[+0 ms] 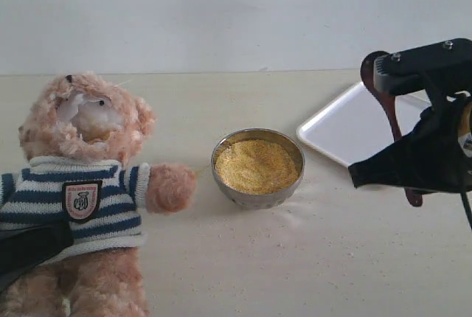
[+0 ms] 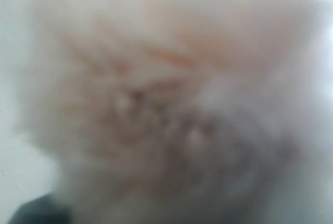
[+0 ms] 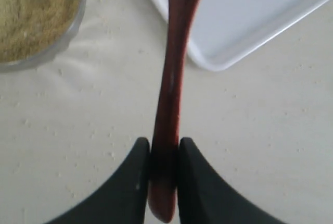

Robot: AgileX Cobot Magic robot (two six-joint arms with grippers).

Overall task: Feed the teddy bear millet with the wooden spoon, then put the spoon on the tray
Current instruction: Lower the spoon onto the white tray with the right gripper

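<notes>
**A:** Since the right hand (image 3: 163, 148) is clamped on the tail end of the wooden spoon (image 3: 171, 73), might it slip?

**B:** Possibly. It looks like glossy, stiff, dark wood, and a hold further up the handle should twist less. It hangs on the tray (image 1: 354, 129) side of the metal bowl (image 1: 258, 197) of millet (image 1: 256, 164).

**A:** And the left hand (image 1: 33, 247)?

**B:** Against the teddy bear (image 1: 81, 184), on the bowl's opposite side. I cannot tell its grip.

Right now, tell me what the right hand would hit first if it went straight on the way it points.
Probably the tray: the spoon clamped in the right hand reaches over its corner. The bowl sits off to one side. Depth is unclear.
</notes>
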